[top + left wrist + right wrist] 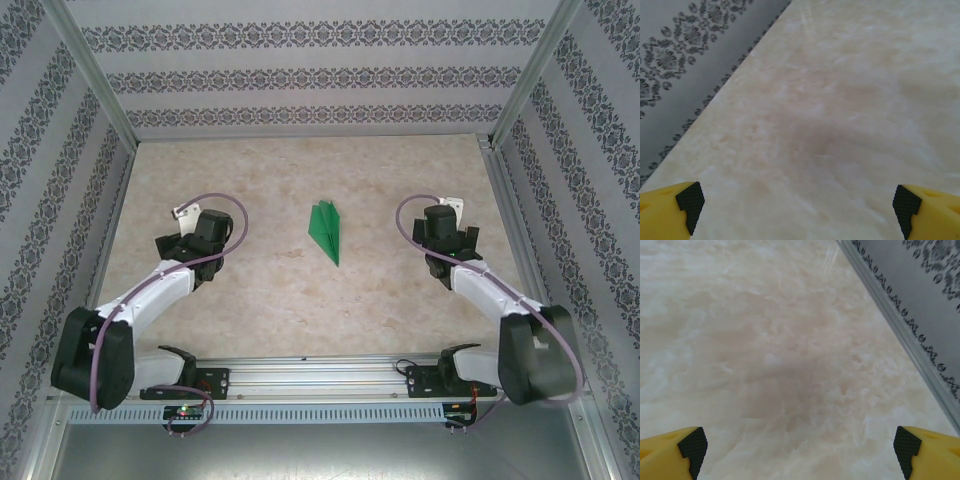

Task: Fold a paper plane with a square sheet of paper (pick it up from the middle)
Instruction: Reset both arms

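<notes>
No text, label, brand, number or sign can be read in any of the views. The dark bands running across the pale striped wall panels point(300, 78), at the top and both sides of the overhead frame, are repeating floral ornament and not lettering.

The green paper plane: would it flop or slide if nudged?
The paper plane looks thin, so probably very light; a nudge would likely slide it across the smooth table. Its lengthwise creases may stiffen it, though a pinch could crush it.
</notes>
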{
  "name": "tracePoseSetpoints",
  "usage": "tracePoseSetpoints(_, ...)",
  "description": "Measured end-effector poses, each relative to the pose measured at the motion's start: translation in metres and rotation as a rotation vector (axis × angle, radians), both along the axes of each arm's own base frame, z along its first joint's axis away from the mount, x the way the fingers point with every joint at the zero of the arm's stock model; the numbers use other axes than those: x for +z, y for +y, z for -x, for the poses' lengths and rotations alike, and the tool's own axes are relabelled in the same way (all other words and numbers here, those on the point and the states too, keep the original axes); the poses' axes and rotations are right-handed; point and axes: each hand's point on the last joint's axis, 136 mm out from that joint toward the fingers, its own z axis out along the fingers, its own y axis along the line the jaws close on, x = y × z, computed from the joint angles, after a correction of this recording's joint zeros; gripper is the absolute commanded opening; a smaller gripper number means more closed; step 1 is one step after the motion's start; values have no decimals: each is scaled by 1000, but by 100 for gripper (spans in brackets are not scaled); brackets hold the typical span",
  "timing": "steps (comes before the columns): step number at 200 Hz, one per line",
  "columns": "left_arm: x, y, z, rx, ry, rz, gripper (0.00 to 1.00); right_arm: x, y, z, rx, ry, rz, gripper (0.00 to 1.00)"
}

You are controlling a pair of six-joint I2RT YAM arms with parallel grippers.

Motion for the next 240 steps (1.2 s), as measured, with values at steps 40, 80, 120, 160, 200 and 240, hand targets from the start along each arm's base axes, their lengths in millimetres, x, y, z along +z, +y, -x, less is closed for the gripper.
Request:
tracePoseSetpoints(40, -30, 25, -6, 22, 5, -13, 100, -23, 17, -14, 128, -33, -19, 97)
tracePoseSetpoints(80, -45, 12, -33, -99, -35, -13, 100, -13, 22, -36, 231, -181, -40, 97)
tracePoseSetpoints(120, -49, 3, -57, -212, -99, 4, 100, -45, 17, -23, 292, -203, -113, 97)
tracePoseSetpoints(160, -60, -10, -48, -334, -145, 52, 100, -24, 18, -37, 291, -272, -106, 98)
tracePoseSetpoints(200, -62, -9, -57, -376, -181, 88, 100, -16, 10, -38, 212, -303, -56, 98)
tracePoseSetpoints(240, -59, -12, -60, -396, -200, 101, 100, -13, 2, -38, 172, -314, -34, 98)
